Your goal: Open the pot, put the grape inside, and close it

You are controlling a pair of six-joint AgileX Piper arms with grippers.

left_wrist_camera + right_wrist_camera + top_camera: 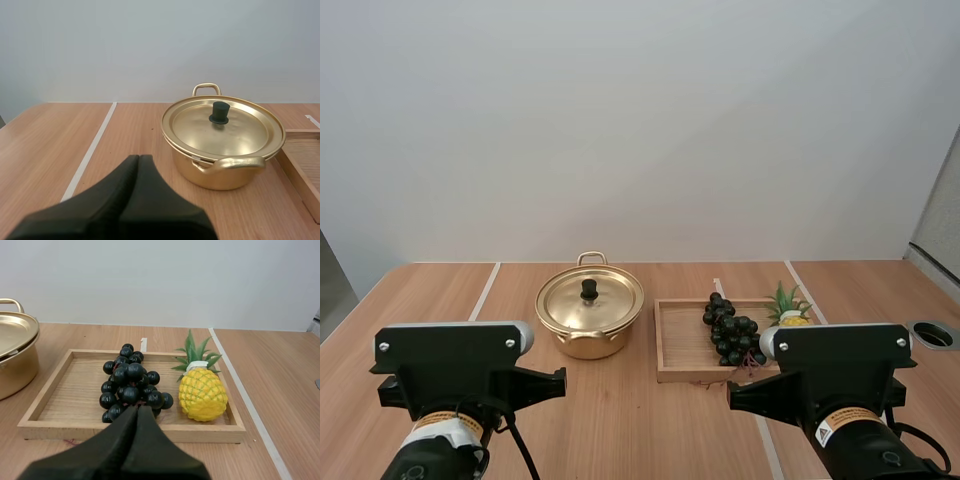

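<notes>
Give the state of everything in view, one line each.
pot: closed, upright
lid: seated on pot
grapes: lying in wooden tray
pineapple: in wooden tray, beside grapes
left gripper: shut, empty
right gripper: shut, empty

A wooden tray (666, 340) lies flat on my worktop (620, 420), right of centre, with a long side toward me. At its right end sits a toy pineapple (202, 395), a yellow body with a green leaf crown, close to the tray's right wall. White strips (485, 290) run front to back along the worktop: that one lies well to the left, a second strip (717, 287) comes out from behind the tray, and a third strip (240, 375) passes just right of it. A round hole (932, 333) with a grey rim sits near the worktop's right edge. A plain white wall (640, 130) stands behind.
</notes>
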